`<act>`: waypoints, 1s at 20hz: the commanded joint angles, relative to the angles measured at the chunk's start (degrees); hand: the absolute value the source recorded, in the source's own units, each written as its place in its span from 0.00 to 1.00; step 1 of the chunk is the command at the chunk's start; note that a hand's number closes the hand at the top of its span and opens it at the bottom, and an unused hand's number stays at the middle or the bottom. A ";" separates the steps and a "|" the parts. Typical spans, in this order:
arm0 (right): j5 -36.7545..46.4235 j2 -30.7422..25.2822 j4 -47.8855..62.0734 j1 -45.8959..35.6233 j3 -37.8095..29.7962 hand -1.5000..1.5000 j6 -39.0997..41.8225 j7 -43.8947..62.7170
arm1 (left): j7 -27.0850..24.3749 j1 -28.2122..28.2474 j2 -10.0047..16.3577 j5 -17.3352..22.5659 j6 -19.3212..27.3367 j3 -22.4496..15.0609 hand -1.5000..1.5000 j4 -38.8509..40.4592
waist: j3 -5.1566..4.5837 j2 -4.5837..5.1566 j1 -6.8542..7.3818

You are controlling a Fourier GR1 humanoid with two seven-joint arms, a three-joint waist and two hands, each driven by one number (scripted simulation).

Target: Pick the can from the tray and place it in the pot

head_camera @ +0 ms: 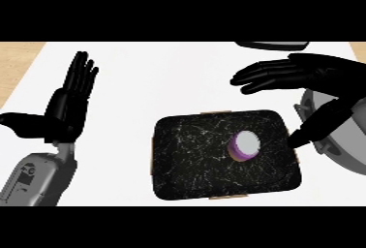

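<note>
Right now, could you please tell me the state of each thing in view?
Black marbled square tray: flat on the counter, one item on it.
Purple can with silver top: upright on the tray, not held.
Grey right forearm: right of the tray, only partly visible.
Left hand: open, resting at left, fingers up.
Right hand: open, holding nothing, by the tray's upper-right corner.

The right forearm (350,145) runs off the right edge, partly behind the right hand (322,72).

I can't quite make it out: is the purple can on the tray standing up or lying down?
Standing up. The can shows its round pale top, with only a sliver of purple side.
</note>
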 commanded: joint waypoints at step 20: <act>30.13 5.82 25.44 -6.39 26.11 0.00 -14.75 -29.18 | 2.73 1.26 1.17 1.02 -1.36 4.78 0.50 0.50 | -0.31 -1.60 -3.70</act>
